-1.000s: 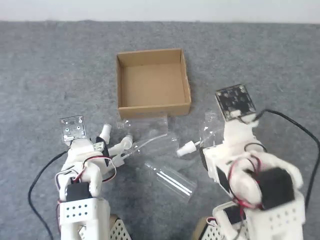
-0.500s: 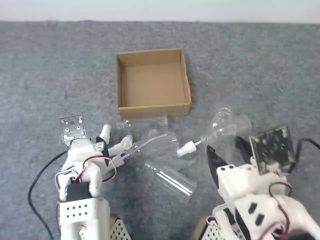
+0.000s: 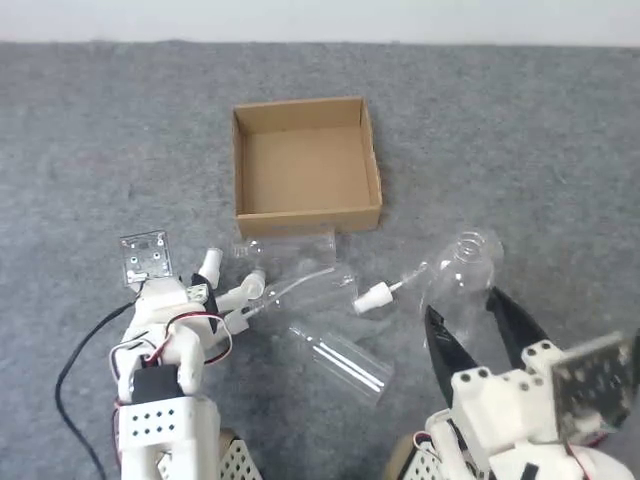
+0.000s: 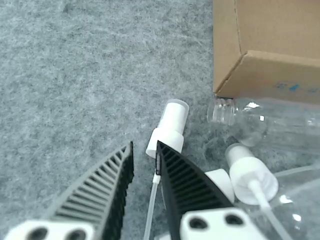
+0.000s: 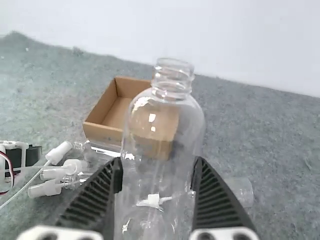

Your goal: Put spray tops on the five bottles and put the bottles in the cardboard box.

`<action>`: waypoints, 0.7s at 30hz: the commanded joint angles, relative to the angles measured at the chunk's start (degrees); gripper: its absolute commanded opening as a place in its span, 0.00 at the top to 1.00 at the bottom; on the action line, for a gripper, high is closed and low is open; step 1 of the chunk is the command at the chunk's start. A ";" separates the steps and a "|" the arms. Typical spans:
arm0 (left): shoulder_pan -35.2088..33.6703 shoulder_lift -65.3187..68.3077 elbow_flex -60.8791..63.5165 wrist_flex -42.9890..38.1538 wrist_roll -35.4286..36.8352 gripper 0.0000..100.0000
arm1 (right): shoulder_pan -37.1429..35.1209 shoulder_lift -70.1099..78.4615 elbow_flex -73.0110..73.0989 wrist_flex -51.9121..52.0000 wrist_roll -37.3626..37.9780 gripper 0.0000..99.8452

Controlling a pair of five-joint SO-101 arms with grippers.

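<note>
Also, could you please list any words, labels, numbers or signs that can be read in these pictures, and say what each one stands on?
Faint blue print on the outer wall of the brown cardboard box, left wrist view: too blurred to read.
Upright clear plastic bottle: no label or lettering visible.
White plastic spray tops: no marks visible.
Nothing else legible.

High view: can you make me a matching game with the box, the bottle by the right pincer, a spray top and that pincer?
1 right pincer
2 bottle in front of it
3 spray top
4 box

a lying on its side
b holding the bottle
c brown, open on top
d upright, no top on

Pairs: 1b, 2d, 3a, 4c
</note>
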 commanded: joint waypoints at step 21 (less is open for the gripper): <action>-2.99 -1.23 -1.01 -10.37 -0.44 0.93 | -7.34 -14.37 15.03 -10.42 -3.25 0.97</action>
